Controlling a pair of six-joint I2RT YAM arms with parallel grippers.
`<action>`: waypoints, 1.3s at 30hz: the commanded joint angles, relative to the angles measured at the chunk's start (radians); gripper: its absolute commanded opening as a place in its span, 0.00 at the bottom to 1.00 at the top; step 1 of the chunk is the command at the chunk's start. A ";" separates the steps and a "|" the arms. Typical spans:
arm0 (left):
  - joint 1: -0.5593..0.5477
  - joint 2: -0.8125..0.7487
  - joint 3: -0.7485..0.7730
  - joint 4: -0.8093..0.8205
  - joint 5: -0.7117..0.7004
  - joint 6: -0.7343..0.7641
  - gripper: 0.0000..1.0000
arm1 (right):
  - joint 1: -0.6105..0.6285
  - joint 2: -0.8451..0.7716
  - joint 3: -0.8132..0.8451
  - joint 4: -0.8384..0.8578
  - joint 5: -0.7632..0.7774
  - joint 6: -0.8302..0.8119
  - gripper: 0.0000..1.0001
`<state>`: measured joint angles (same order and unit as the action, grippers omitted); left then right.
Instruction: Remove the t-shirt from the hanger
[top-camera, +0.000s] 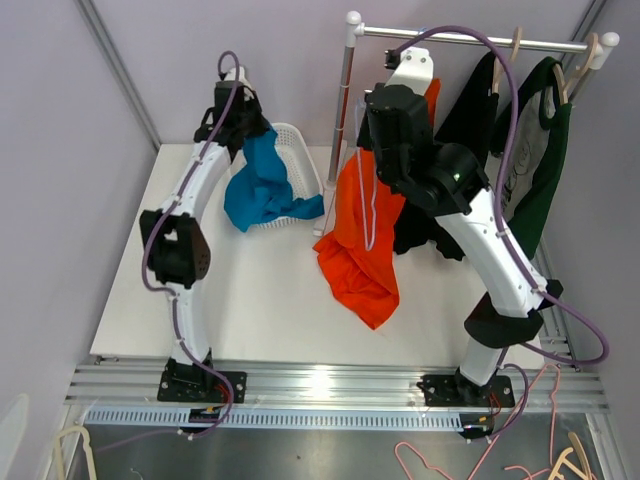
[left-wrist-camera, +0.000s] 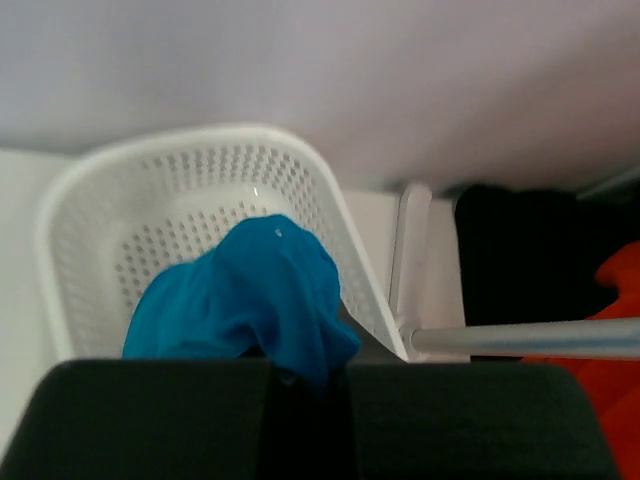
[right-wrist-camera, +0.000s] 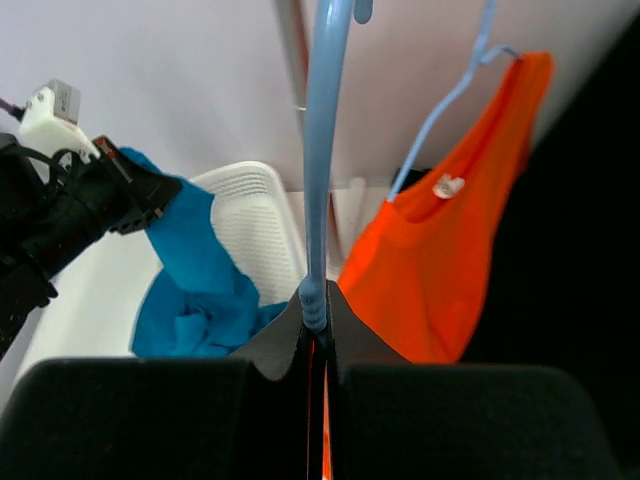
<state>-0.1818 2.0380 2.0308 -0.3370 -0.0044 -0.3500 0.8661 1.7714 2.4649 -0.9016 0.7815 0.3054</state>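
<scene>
Blue t-shirt: off any hanger, bunched and hanging over the basket. Its lower folds spill across the basket's near rim.
Left pincer: fingers together, clamped on the top of the blue t-shirt above the basket. The tips are buried in the cloth, so how much fabric they hold cannot be made out.
Right pincer: closed tight on the lower end of a pale blue hanger, to the right of the basket. From above, the wrist body hides its tips.
Pale blue hanger: appears bare and runs straight up from the pincer. Its top is cut off at the frame edge – whether it hooks onto the rail cannot be told.
Orange t-shirt: on a second pale hanger, right of the basket. Its hem reaches down toward the table.
Black garment: on the rail, further right of the basket than the orange one. It is mostly hidden behind the right arm, but its light wooden hanger shows at the rail.
Green and white shirt: furthest from the basket, at the rail's right end, partly behind a purple cable.
Basket: white and perforated, at the table's far edge – much of its floor is covered by blue cloth.
</scene>
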 joint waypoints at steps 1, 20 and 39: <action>-0.002 0.065 0.134 -0.134 0.079 -0.056 0.01 | 0.001 -0.047 0.023 -0.065 0.168 0.029 0.00; 0.013 0.030 0.036 -0.350 0.040 -0.268 1.00 | -0.116 -0.058 -0.010 0.173 -0.042 -0.160 0.00; -0.333 -0.944 -0.659 -0.214 -0.066 -0.230 1.00 | -0.412 0.200 0.086 0.440 -0.545 -0.186 0.00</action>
<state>-0.4789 1.0950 1.4673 -0.5724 -0.0559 -0.5758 0.4706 1.9682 2.4878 -0.5877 0.3290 0.1612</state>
